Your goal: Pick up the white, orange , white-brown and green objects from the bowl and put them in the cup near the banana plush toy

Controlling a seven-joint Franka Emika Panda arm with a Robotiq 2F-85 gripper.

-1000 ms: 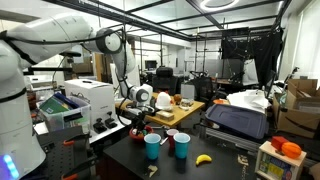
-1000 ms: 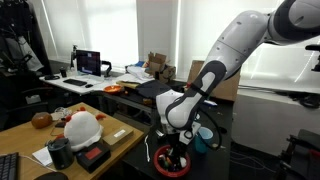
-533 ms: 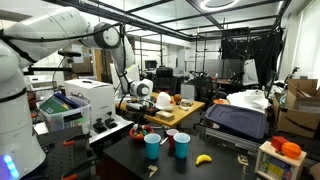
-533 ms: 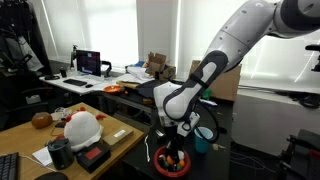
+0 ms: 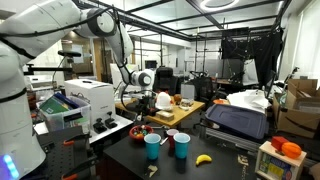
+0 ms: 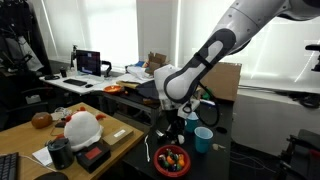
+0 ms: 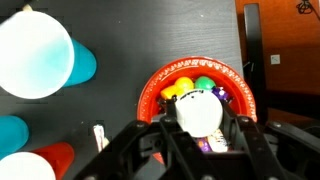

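Bowl [image 7: 148,92]: red, right of centre in the wrist view, on the dark table [image 7: 120,40]; yellow, green and other small pieces inside. Gripper [image 7: 200,128]: lower centre of that view, above the bowl and clear of it, jaws drawn in narrow around a white ball [image 7: 197,108]. Banana [image 5: 204,158]: lower centre in an exterior view, lying on the table. Blue cup [image 5: 181,146]: just upper left of the banana. Second blue cup [image 5: 152,146] and red cup [image 5: 171,135]: grouped between bowl and banana.
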